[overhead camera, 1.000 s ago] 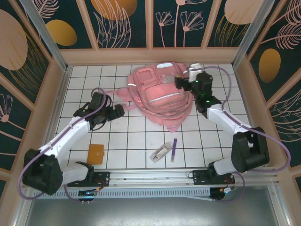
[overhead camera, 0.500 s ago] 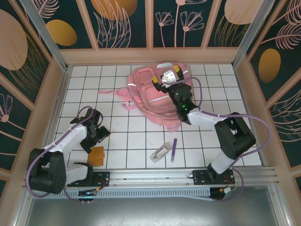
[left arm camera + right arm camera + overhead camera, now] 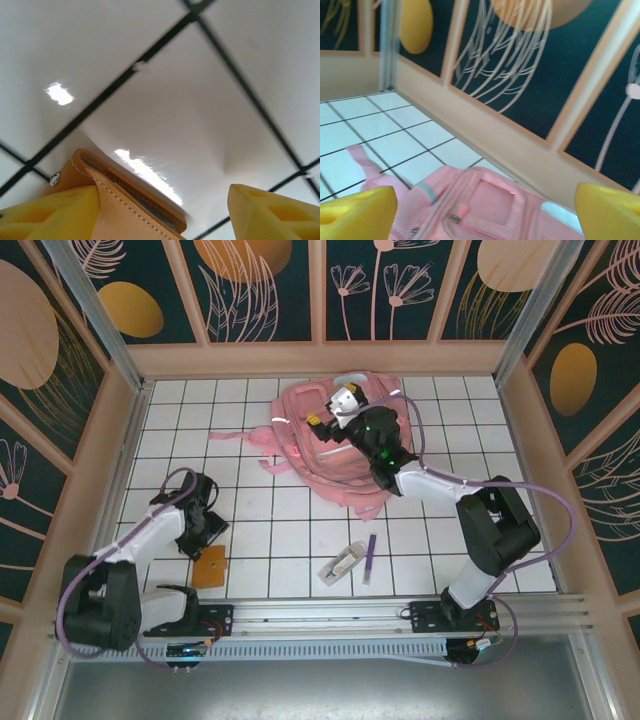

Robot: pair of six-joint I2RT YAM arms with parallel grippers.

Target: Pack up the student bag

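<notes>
The student bag (image 3: 335, 455) is a big pink backpack lying flat at the back middle of the table, front pockets up. My right gripper (image 3: 322, 428) hovers over its top and is open; in the right wrist view its yellow fingers (image 3: 355, 215) stand far apart above the bag's zipped pocket (image 3: 490, 205). My left gripper (image 3: 205, 538) is low at the near left, over a tan leather wallet (image 3: 210, 566). In the left wrist view the wallet (image 3: 125, 210) leans against one yellow finger (image 3: 50, 215), and a wide gap separates it from the other finger (image 3: 275, 215).
A purple pen (image 3: 369, 558) and a small clear-and-white item (image 3: 342, 563) lie near the front middle. The bag's straps (image 3: 235, 437) trail left over the tiles. Wooden walls (image 3: 320, 358) enclose the table on three sides.
My right gripper swung from the bag's right side to over its middle. My left gripper came back and down to the wallet, which turned a little, and its jaws narrowed.
</notes>
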